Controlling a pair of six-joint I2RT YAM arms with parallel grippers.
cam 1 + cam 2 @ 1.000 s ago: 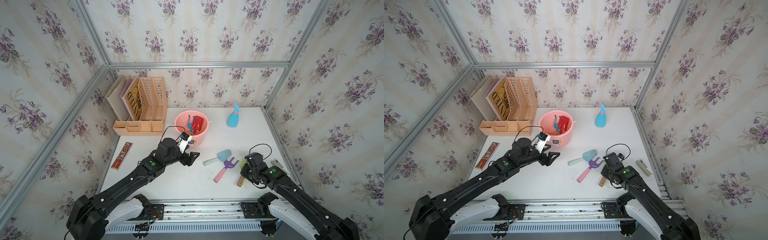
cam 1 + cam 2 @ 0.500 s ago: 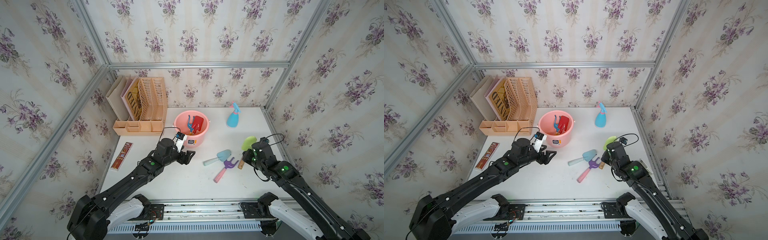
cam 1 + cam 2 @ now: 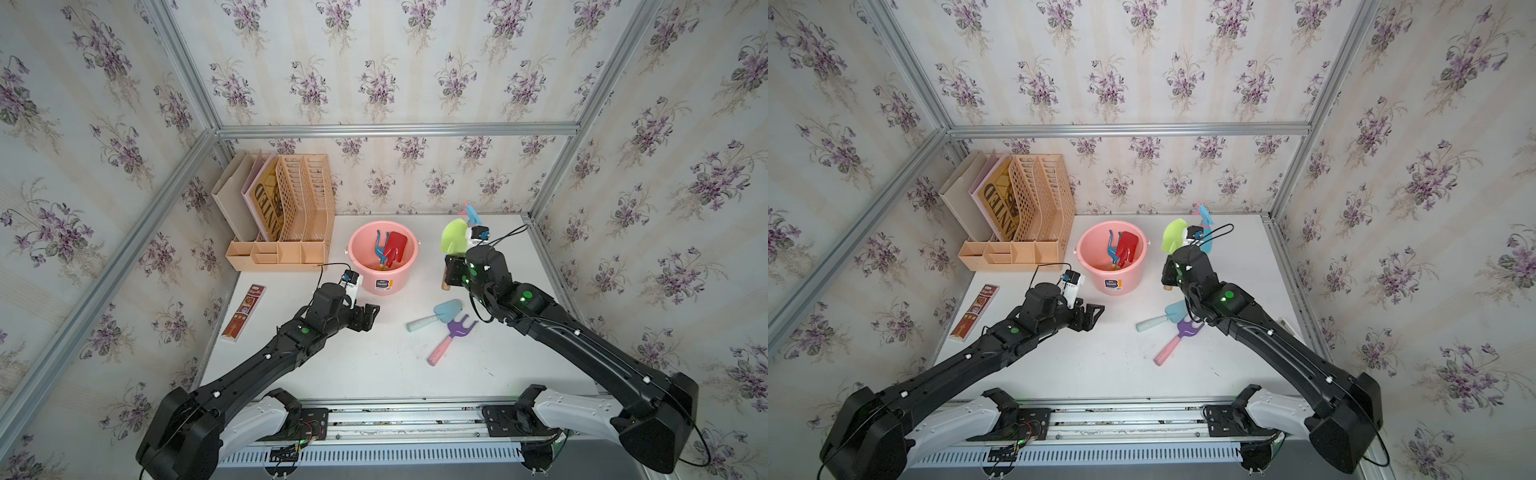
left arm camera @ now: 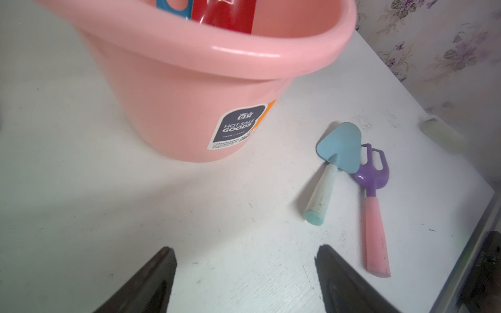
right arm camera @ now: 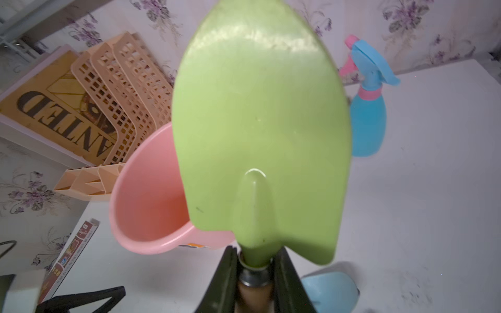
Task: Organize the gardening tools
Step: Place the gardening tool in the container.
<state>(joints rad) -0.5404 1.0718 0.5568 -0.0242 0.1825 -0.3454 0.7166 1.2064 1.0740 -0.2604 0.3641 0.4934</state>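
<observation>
The right claw (image 5: 256, 261) is clamping shut on a green-bladed trowel with a brown wooden handle (image 3: 454, 237), gripping it at the neck where blade meets handle. It is holding the trowel off the white worktop (image 3: 374, 365), blade pointing up, beside the round pink plastic bucket (image 3: 405, 277) on its right-arm side and apart from its rim. Inside the bucket, a red-bladed trowel (image 3: 395, 247) and a blue plastic fork (image 3: 379, 248) are standing heads-up, side by side. The left claw (image 4: 245, 250) is hovering low just in front of the bucket, its jaws standing wide apart with nothing between them. A light-blue trowel with a pale handle (image 3: 447, 311) and a purple plastic fork with a pink handle (image 3: 459, 328) are lying flat, touching at the heads, in front of the bucket toward its right-arm side. A light-blue plastic spray bottle with a pink collar (image 5: 367, 127) is standing upright farther back than the bucket, also off to its right-arm side.
</observation>
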